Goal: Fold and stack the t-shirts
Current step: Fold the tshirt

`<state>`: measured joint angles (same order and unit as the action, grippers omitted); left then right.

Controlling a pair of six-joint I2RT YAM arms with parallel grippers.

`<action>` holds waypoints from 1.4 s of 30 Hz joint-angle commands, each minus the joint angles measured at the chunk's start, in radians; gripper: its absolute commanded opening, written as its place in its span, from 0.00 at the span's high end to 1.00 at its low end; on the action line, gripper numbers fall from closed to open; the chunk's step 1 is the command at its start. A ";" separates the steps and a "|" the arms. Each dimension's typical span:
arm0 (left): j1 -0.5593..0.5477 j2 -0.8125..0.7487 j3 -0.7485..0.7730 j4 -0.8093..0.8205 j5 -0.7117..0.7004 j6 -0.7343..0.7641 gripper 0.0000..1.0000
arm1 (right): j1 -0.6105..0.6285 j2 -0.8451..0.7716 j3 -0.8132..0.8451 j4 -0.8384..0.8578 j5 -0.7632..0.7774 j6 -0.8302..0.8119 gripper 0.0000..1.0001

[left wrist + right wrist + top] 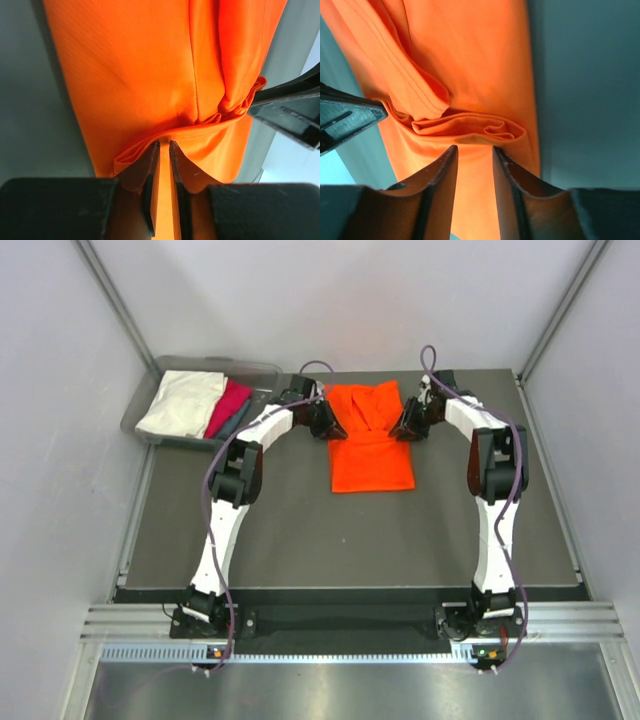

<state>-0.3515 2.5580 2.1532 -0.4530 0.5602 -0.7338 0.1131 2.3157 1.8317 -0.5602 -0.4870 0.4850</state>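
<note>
At ten o'clock, by the far corner of the dark table (300,530): grey plastic bin (137,418). Inside it, a cream-white t-shirt (185,402) on the nine o'clock side, then a magenta-pink t-shirt (230,405), then a teal-grey t-shirt (240,422) peeking out toward four o'clock.

Just at the bin's three o'clock: left arm (265,425), bent, close beside the bin wall, contact not clear.

Next, left gripper (325,420), set against the nine o'clock edge of the orange t-shirt (372,462). Through the left wrist camera: closed to a thin slit, a band of orange cloth clamped between the fingers (150,175), a folded hem curling over the tips. Dark body of the other gripper crowding in at three o'clock of that view.

Orange t-shirt lying at twelve o'clock on the table, near half flat and squared, far half rumpled with the sleeves folded inward.

At its three o'clock edge: right gripper (408,422), facing the left one across the cloth. Through the right wrist camera: narrow gap, orange cloth showing between the fingers (445,175), a bunched fold just past the tips. Not pinched, merely straddled.
</note>
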 commanded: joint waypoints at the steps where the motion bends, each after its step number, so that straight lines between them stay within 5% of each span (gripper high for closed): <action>1: 0.020 0.015 0.045 0.036 -0.028 -0.016 0.81 | -0.052 0.023 0.110 0.004 0.005 -0.005 0.64; 10: 0.023 -0.224 -0.083 -0.113 -0.078 0.134 0.71 | -0.105 -0.139 0.124 -0.211 0.134 -0.170 0.34; 17: -0.045 -0.650 -0.633 -0.055 -0.296 0.074 0.44 | -0.136 -0.482 -0.417 -0.045 0.061 -0.082 0.17; 21: -0.092 -0.806 -0.944 0.170 -0.307 -0.178 0.42 | -0.132 -0.602 -0.713 0.193 -0.041 0.072 0.17; 26: -0.121 -0.814 -1.041 0.306 -0.338 -0.350 0.40 | -0.124 -0.705 -0.961 0.399 -0.015 0.188 0.24; 30: -0.156 -0.822 -1.135 0.445 -0.431 -0.559 0.41 | -0.121 -0.705 -1.045 0.519 -0.024 0.243 0.34; 42: -0.182 -0.743 -1.263 0.550 -0.477 -0.817 0.49 | -0.061 -0.685 -1.089 0.634 0.044 0.336 0.48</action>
<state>-0.5327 1.8091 0.9218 0.0605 0.1364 -1.4513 0.0338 1.6325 0.7395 0.0135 -0.4797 0.7963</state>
